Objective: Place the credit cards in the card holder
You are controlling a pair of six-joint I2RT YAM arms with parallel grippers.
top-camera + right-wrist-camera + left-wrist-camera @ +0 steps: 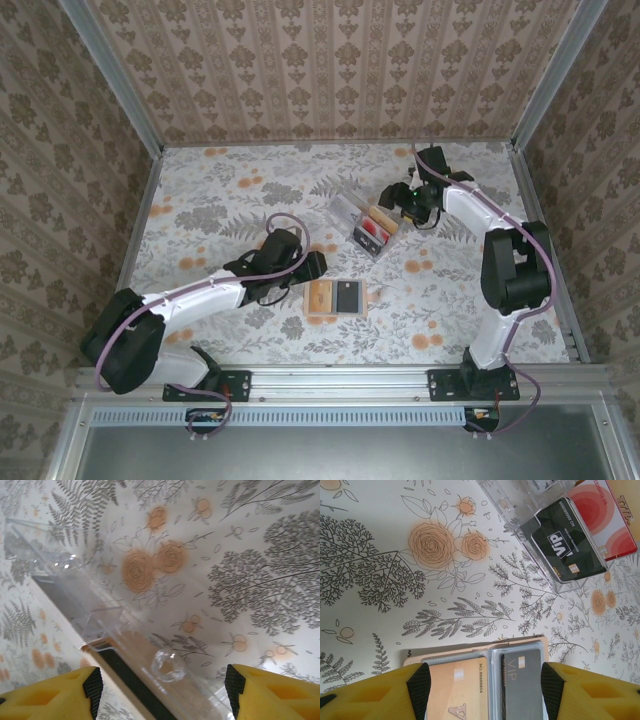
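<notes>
Partly open left gripper point(485, 680) straddles the unfolded tan leather-like card holder point(470, 650), with an orange-tan plastic card point(457, 690) and a grey card point(520, 690) sleeved inside. Right gripper point(162, 682), also open, hovers over the clear plastic tray point(100, 615), presumably to fetch its red card point(610, 520).

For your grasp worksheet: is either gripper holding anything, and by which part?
Nothing is held; the left gripper and right gripper are both open.
</notes>
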